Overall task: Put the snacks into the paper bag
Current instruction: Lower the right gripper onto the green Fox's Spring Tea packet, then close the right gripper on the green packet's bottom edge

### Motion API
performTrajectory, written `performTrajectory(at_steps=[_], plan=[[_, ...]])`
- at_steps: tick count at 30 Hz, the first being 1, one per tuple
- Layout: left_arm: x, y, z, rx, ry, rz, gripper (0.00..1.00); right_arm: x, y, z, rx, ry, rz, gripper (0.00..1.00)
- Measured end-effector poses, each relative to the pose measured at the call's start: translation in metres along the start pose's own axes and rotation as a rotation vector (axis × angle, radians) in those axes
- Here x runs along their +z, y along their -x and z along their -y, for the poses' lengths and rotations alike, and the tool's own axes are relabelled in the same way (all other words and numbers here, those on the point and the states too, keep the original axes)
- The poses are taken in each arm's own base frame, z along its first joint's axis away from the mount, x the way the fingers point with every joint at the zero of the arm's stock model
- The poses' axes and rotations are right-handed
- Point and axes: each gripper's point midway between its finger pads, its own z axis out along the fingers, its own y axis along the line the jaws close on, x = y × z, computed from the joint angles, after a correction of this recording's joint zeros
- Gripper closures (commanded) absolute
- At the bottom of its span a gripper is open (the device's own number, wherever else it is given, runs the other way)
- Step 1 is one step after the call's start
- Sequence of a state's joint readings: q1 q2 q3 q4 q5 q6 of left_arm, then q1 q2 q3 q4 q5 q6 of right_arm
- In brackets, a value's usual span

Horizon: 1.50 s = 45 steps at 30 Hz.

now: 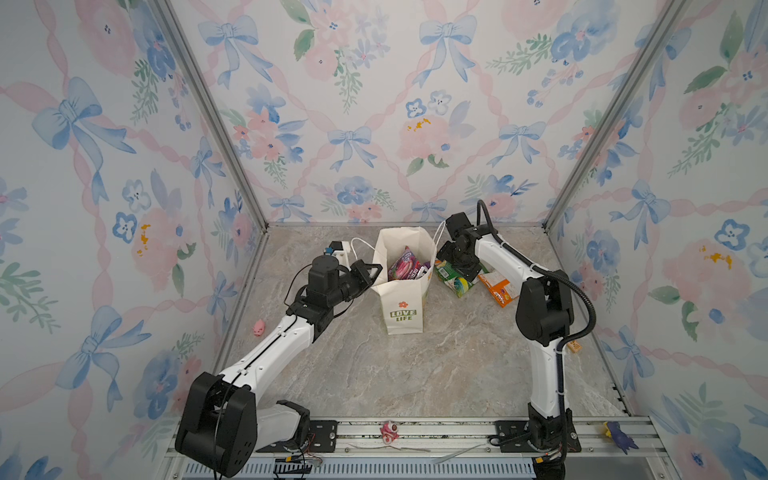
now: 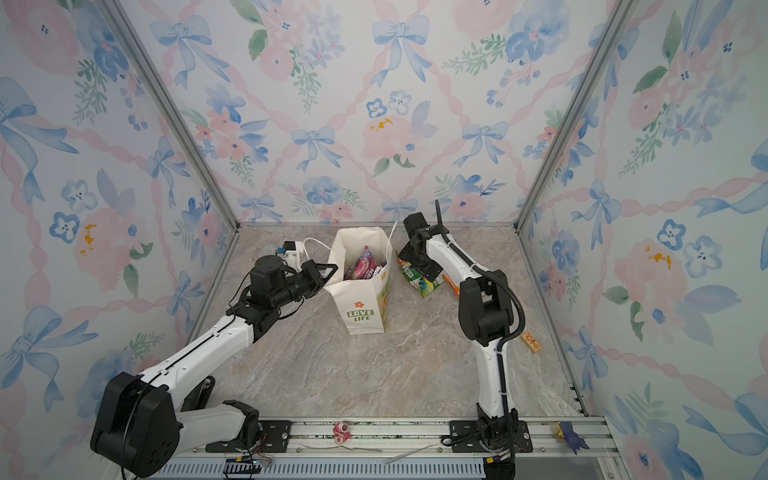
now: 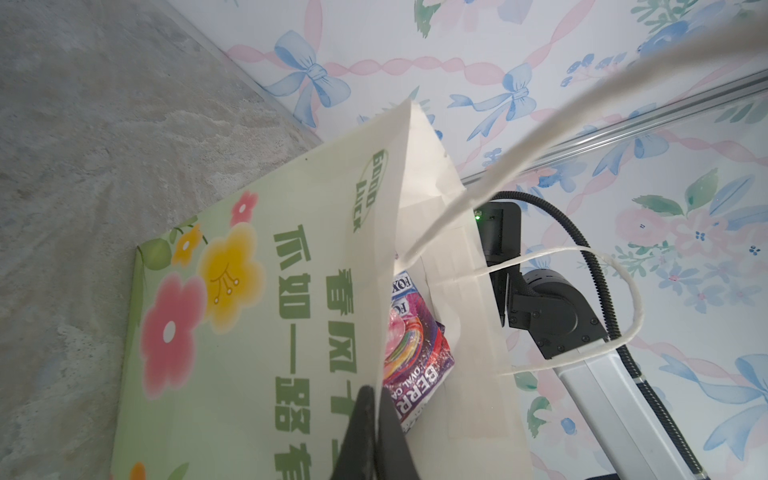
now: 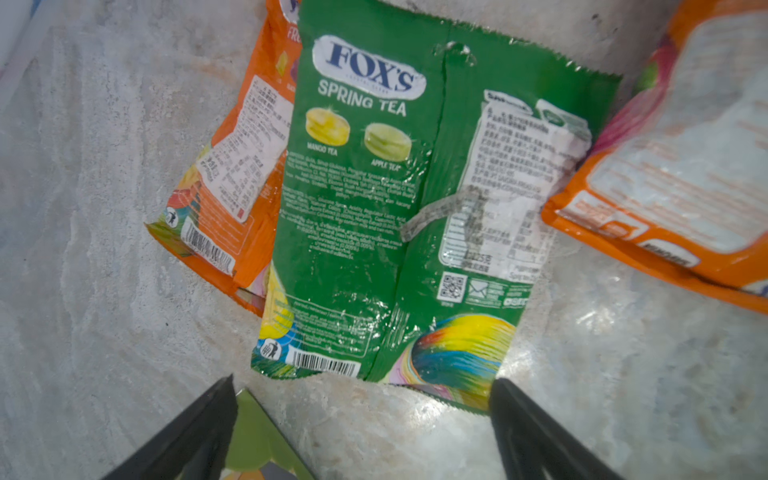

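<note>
The left arm reaches forward from its base with a low elbow and its wrist rolled sideways. The left gripper (image 1: 371, 272) is pinched shut on the rim of the paper bag (image 1: 402, 303), and in the left wrist view its black fingers (image 3: 365, 419) clamp the paper edge between them. The bag stands upright and open just ahead of that gripper. It is cream, stiff and creased, with white cord handles (image 3: 623, 299). Its narrow face reads "LOVE LIFE" in green under a small orange flower. The broad side by the fingers carries "GOOD LUCK", green Chinese characters, and red and yellow blossoms. Inside the bag, just past the fingertips, lies a glossy purple packet (image 3: 415, 345) lettered "FOX'S" and "BERRI…".

The right arm arches high and bends down at the wrist. The right gripper (image 4: 362, 382) hangs with its jaws wide apart, holding nothing. Just ahead of its tips, flat on the marbled tabletop (image 4: 83, 208), lies a crinkly green packet (image 4: 374, 208). It reads "FOX'S SPRING TEA", "MANGO TEA" and "APPLE TEA", and it has a white sticker, a barcode and a QR code. An orange packet (image 4: 237, 166) pokes out from under one edge. A second orange packet (image 4: 685, 166) lies close by the other.
</note>
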<state>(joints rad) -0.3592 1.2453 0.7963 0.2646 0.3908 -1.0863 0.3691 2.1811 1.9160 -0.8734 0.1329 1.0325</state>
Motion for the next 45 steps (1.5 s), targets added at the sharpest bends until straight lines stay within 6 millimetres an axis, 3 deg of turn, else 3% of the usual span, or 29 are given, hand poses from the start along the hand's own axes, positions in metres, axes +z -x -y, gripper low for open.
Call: performTrajectory(at_steps=[10,21,33,45], plan=[[0.0,0.0,0.0,0.0,0.0,0.0,1.0,0.014,0.003,-0.007,0.046,0.008,-0.001,0.03],[0.0,0.0,0.0,0.0,0.0,0.0,1.0,0.04,0.007,0.005,0.062,-0.046,-0.023,0.03],[0.0,0.0,0.0,0.0,0.0,0.001,1.0,0.043,0.008,0.006,0.068,-0.042,-0.047,0.0],[-0.001,0.002,-0.001,-0.002,0.002,0.005,1.0,0.049,0.007,0.011,0.071,-0.016,-0.062,0.26]])
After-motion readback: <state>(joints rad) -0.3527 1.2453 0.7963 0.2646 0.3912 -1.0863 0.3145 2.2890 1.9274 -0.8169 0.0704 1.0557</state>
